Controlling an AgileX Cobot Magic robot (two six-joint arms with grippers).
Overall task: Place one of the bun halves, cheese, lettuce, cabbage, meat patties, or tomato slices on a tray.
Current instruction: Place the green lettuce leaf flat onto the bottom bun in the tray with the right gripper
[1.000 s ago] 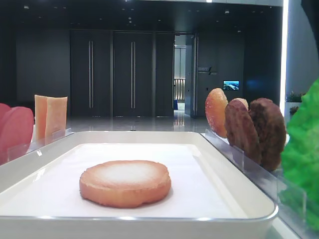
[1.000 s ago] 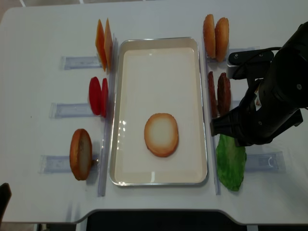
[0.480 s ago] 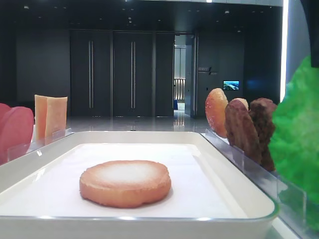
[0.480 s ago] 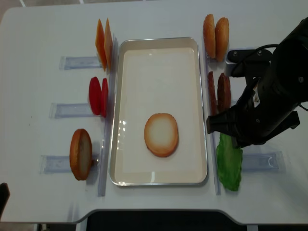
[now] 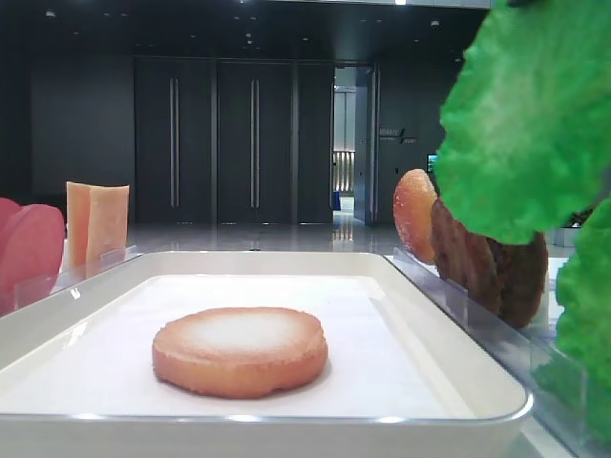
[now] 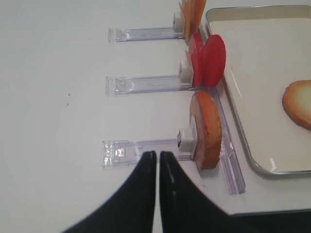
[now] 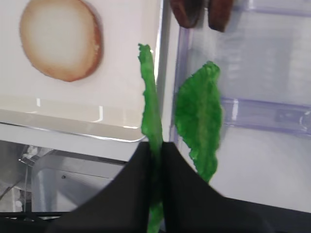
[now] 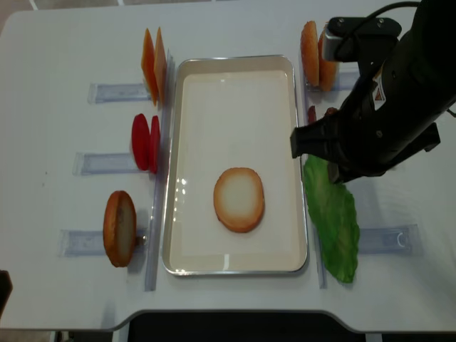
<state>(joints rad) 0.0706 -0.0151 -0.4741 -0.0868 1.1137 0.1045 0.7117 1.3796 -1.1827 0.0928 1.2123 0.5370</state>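
My right gripper (image 7: 155, 145) is shut on a green lettuce leaf (image 7: 149, 97), held edge-on in the air over the tray's right rim. The same leaf hangs high at the right in the exterior view (image 5: 535, 114). From overhead it (image 8: 320, 185) shows below the right arm (image 8: 377, 107). One bun half (image 8: 239, 199) lies flat on the white tray (image 8: 235, 107). My left gripper (image 6: 156, 154) is shut and empty, off at the table's near left corner.
Another lettuce leaf (image 7: 199, 116) stays in its holder right of the tray. Meat patties (image 5: 487, 262) and bun halves (image 8: 311, 46) stand along the right side. Cheese (image 8: 153, 64), tomato slices (image 8: 146, 142) and a bun half (image 8: 120, 228) stand along the left.
The right gripper has lifted one lettuce leaf out of its holder, up and toward the tray's edge. The left gripper's jaws have closed. The bun half on the tray has not moved.
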